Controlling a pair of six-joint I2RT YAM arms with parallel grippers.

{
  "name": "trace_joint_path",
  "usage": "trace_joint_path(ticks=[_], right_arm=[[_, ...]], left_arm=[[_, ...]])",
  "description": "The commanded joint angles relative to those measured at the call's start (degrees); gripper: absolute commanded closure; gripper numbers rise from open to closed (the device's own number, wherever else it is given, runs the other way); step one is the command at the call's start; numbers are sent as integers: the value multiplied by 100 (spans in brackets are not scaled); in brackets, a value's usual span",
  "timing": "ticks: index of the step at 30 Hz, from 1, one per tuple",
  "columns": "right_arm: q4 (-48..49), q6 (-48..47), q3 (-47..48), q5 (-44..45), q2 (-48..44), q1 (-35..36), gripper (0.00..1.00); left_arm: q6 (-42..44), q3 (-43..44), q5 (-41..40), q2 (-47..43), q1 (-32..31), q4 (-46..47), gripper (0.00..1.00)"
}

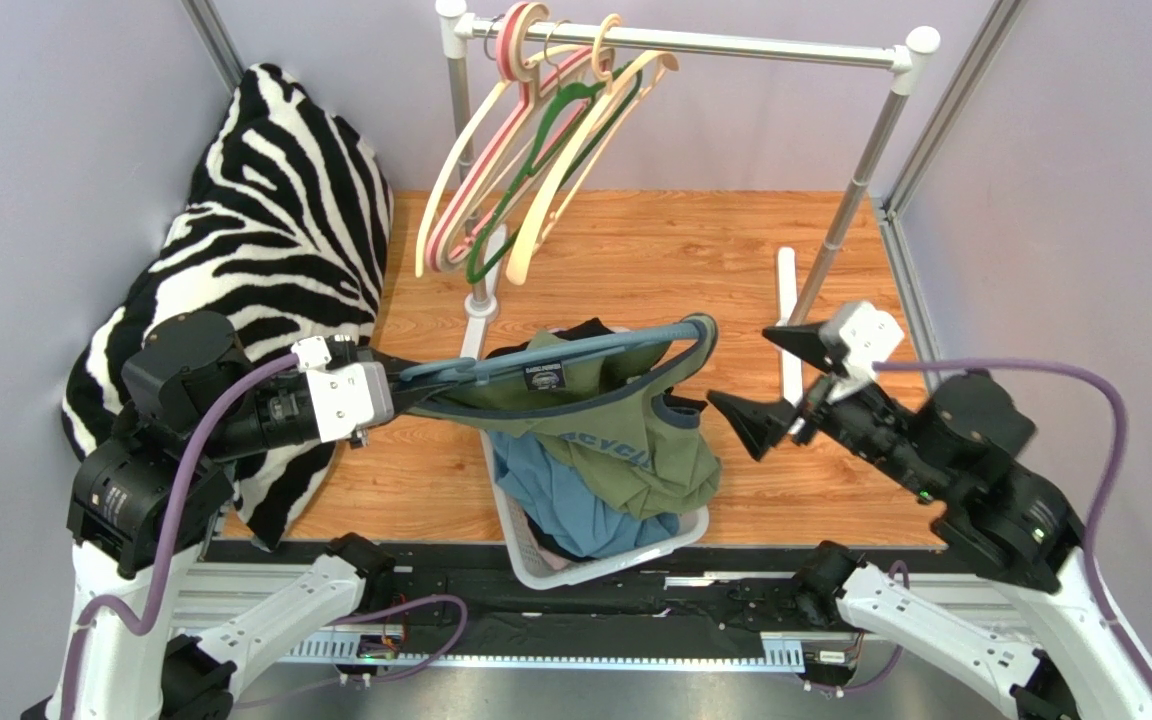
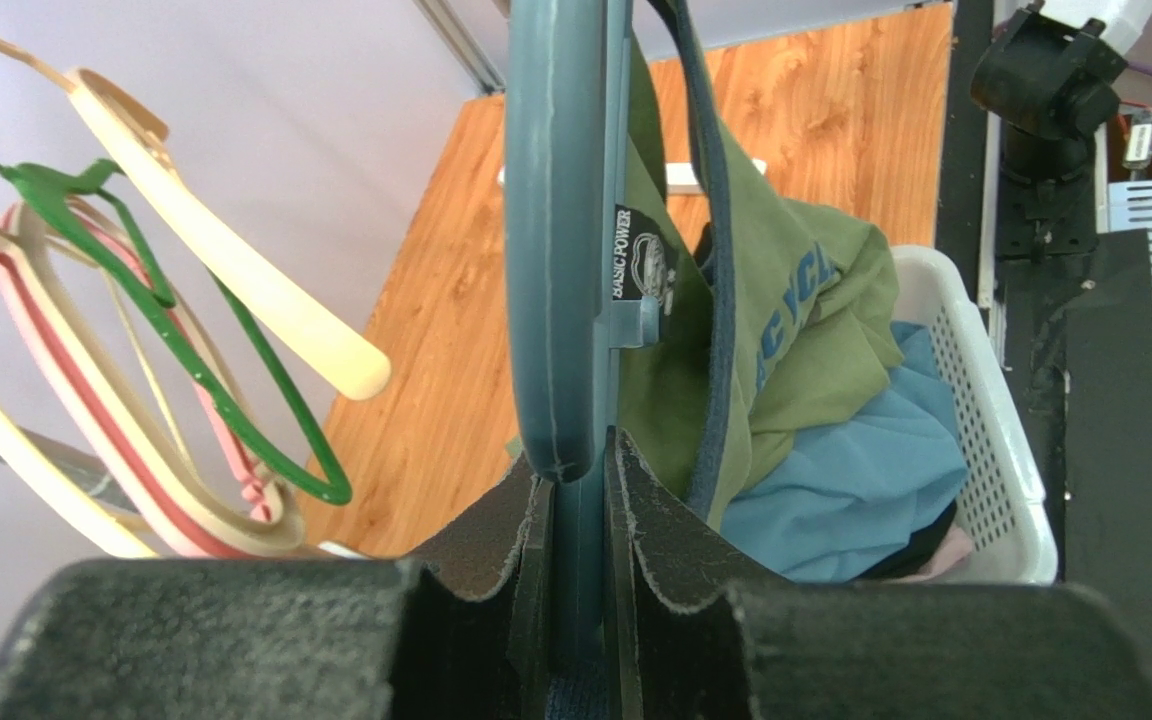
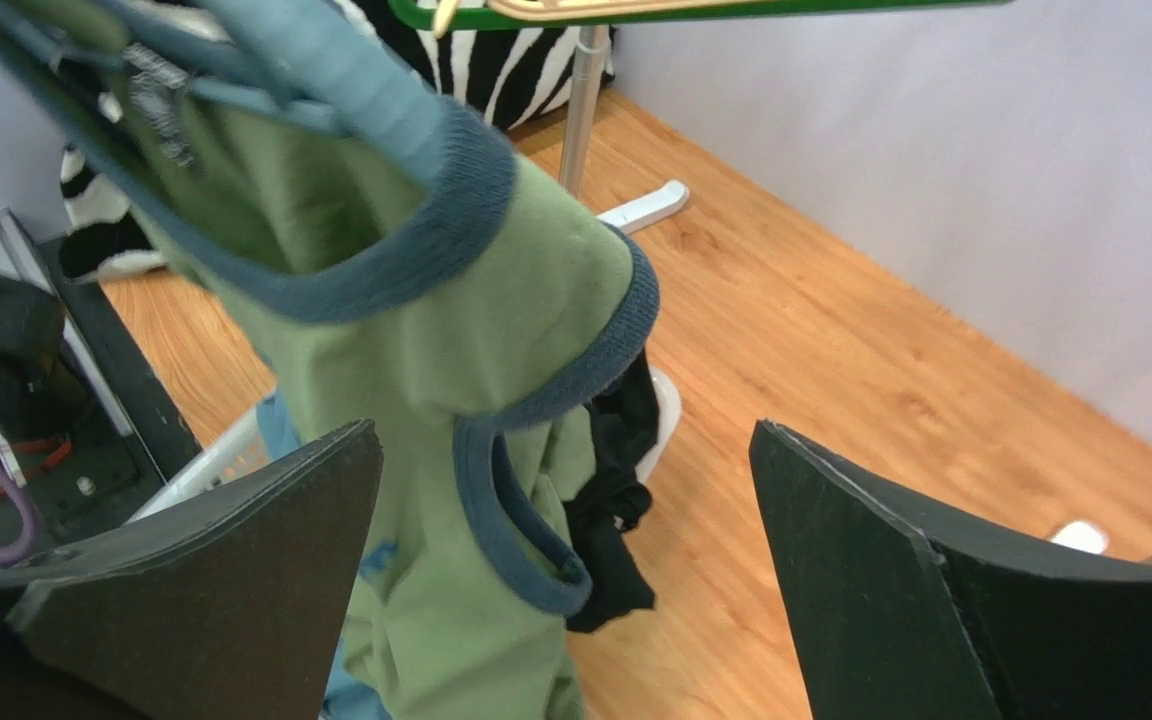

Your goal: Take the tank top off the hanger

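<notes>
An olive green tank top (image 1: 620, 428) with blue trim hangs on a teal hanger (image 1: 567, 357) held level over the white basket (image 1: 687, 533). My left gripper (image 1: 387, 393) is shut on the hanger's left end; the left wrist view shows the hanger bar (image 2: 564, 225) pinched between the pads (image 2: 515, 540), with the tank top (image 2: 778, 300) draped beyond. My right gripper (image 1: 778, 383) is open and empty, just right of the hanger's far end. In the right wrist view the tank top's shoulder (image 3: 462, 285) hangs in front of the wide-open fingers (image 3: 237, 555).
The basket holds blue (image 1: 582, 503) and black clothes. A clothes rail (image 1: 702, 42) at the back carries several empty hangers (image 1: 537, 150). A zebra-print cushion (image 1: 267, 225) lies at the left. The rail's post (image 1: 853, 195) and foot stand behind my right gripper.
</notes>
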Motion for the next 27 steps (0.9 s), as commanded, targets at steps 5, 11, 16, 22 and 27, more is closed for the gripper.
trace_joint_path(ticks=[5, 11, 16, 22, 27], right_arm=[[-473, -1359, 983, -1041, -330, -2, 0], [581, -1255, 712, -1358, 83, -2, 0], [792, -1176, -8, -1270, 102, -2, 0], [1004, -1035, -642, -1156, -101, -2, 0], [1092, -991, -546, -1217, -83, -2, 16]], left_arm=[[110, -140, 466, 199, 10, -94, 90], [-127, -35, 606, 225, -8, -33, 90], [-145, 211, 580, 85, 1, -33, 90], [-312, 431, 799, 41, 10, -77, 90], [-347, 335, 852, -29, 10, -77, 89]])
